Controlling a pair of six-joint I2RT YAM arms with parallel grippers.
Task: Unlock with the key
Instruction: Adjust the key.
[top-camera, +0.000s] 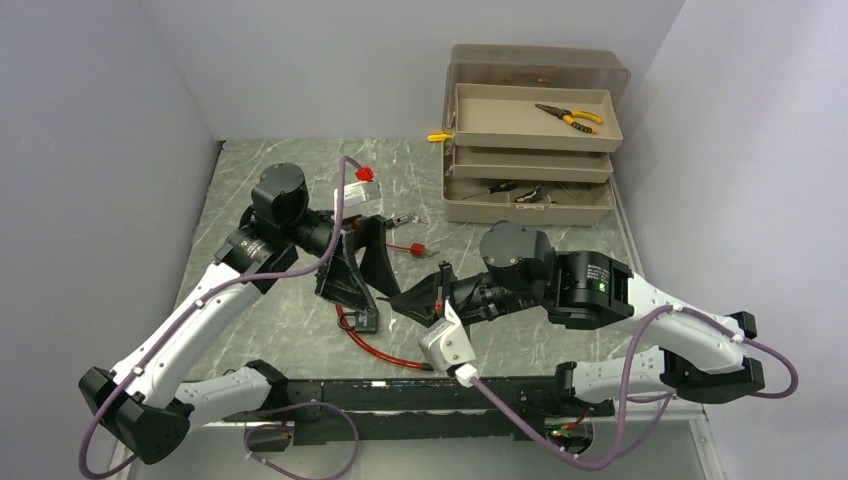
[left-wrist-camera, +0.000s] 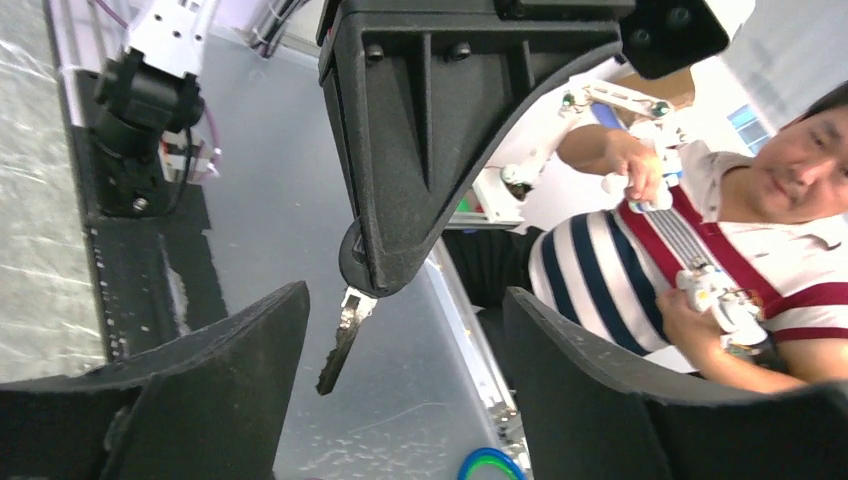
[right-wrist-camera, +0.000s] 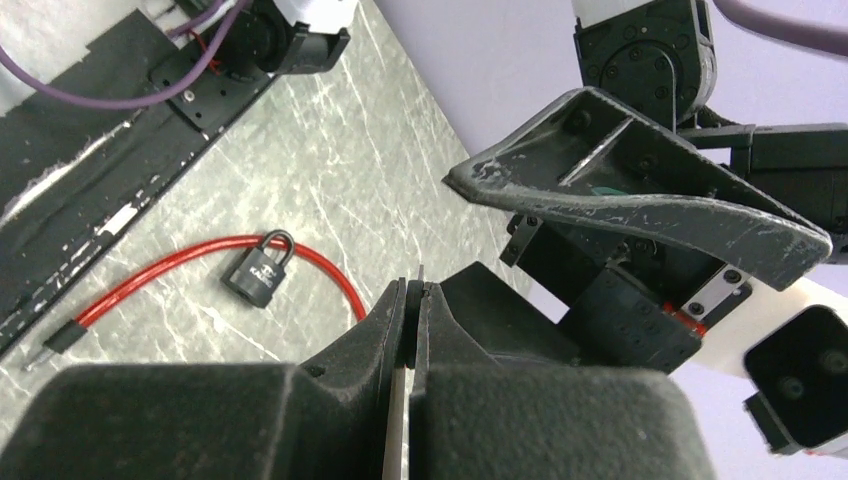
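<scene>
Right gripper (right-wrist-camera: 412, 292) has its jaws pinched together on the key (left-wrist-camera: 340, 345), and in the left wrist view the toothed blade pokes down out of them, clear of the surface (top-camera: 240, 170). Left gripper (top-camera: 360, 270) hovers just beside it, jaws wide apart, nothing in them.

So this looks like the approach step: key in hand, lock not yet engaged. The padlock (right-wrist-camera: 260, 272) lies flat on the near part of the marble, below the left gripper and apart from both arms. It has a dark body with pale lettering, its shackle looks shut and appears looped over the red cable (right-wrist-camera: 160, 270).

Next up, I'd say the empty left jaws need to take the key from the right gripper. The keyway isn't visible from here, so the blade will want careful lining up.
</scene>
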